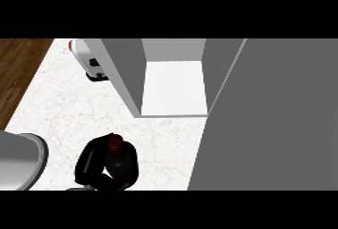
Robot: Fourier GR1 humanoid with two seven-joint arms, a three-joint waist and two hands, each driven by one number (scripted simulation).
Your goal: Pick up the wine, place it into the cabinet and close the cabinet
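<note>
The wine bottle (117,154) is dark with a dark red cap and stands upright on the marble counter (73,112), near the lower edge. My left hand (89,166) is curled round its left side and base, hiding part of the body. The cabinet (173,85) lies beyond the bottle, open, with a white inside. Its grey door (271,120) is swung wide and fills the right of the view. My right hand does not show.
A white appliance (87,60) with black and red parts stands at the back, left of the cabinet's side wall (125,71). A grey rounded object with a pale rim (16,161) sits at the left edge. Wooden floor (16,67) shows beyond the counter's left edge.
</note>
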